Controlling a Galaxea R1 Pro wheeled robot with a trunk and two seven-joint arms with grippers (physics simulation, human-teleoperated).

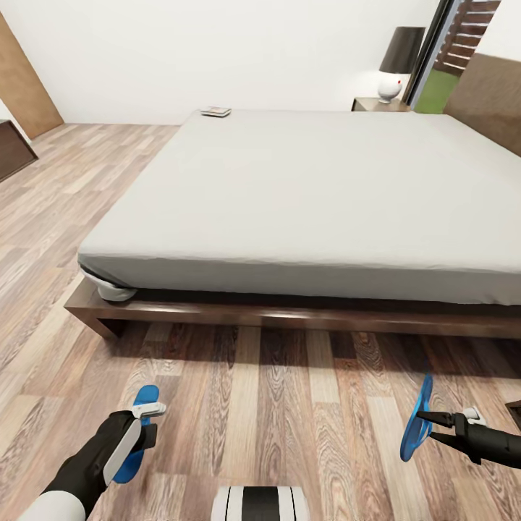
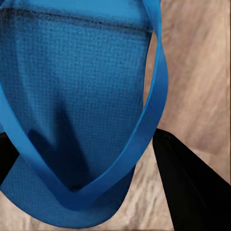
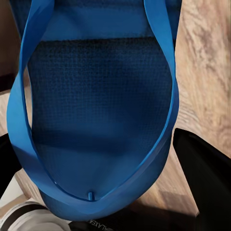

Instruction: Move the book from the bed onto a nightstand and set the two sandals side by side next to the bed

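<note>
The bed (image 1: 304,188), with its grey mattress, spans the middle of the head view. The book (image 1: 215,111) lies on its far left corner. A nightstand (image 1: 381,105) stands beyond the bed's far side. My left gripper (image 1: 148,425) is low over the floor in front of the bed, shut on one blue sandal (image 1: 146,396) (image 2: 82,96). My right gripper (image 1: 422,421) is shut on the other sandal (image 1: 414,430) (image 3: 96,106), which hangs on edge above the floor. Black fingers (image 2: 192,187) (image 3: 207,183) flank each sandal's toe strap.
A lamp (image 1: 396,61) stands on the nightstand beside a window (image 1: 452,54). The dark wooden bed frame (image 1: 289,315) juts out over the plank floor (image 1: 275,405). Dark furniture (image 1: 13,148) sits at far left. My base (image 1: 262,503) shows at bottom centre.
</note>
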